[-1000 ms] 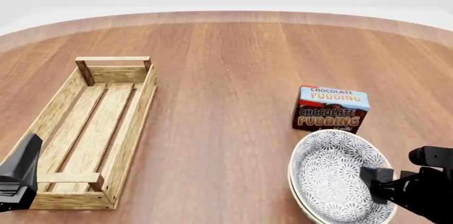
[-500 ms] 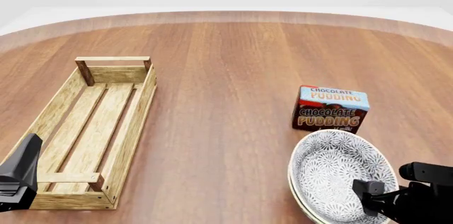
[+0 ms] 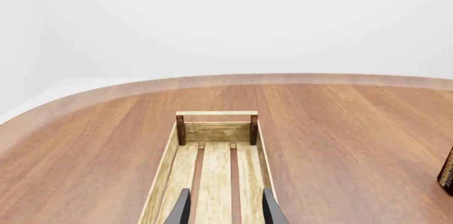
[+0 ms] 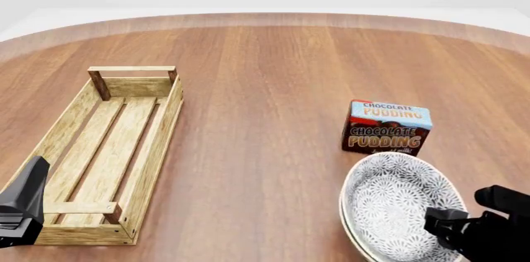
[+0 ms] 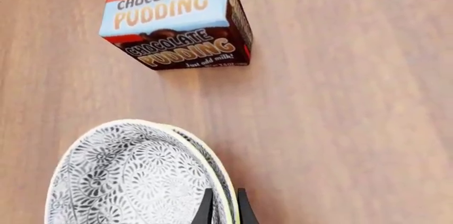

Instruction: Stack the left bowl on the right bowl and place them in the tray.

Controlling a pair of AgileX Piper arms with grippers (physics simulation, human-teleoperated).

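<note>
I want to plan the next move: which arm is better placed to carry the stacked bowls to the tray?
The right arm. Its fingers already pinch the rim of the stacked bowls. The left gripper hangs open over the tray.

Bare table (image 4: 265,88) between tray (image 4: 108,150) and pudding box (image 4: 386,126) (beside bowls (image 4: 398,206))

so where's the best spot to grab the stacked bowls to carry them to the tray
Pinch the rim on the side nearest the right arm, one finger inside and one outside. The bowls sit nested, rims together, so one pinch can catch both. The right gripper is already there. The pudding box crowds the far side.
</note>
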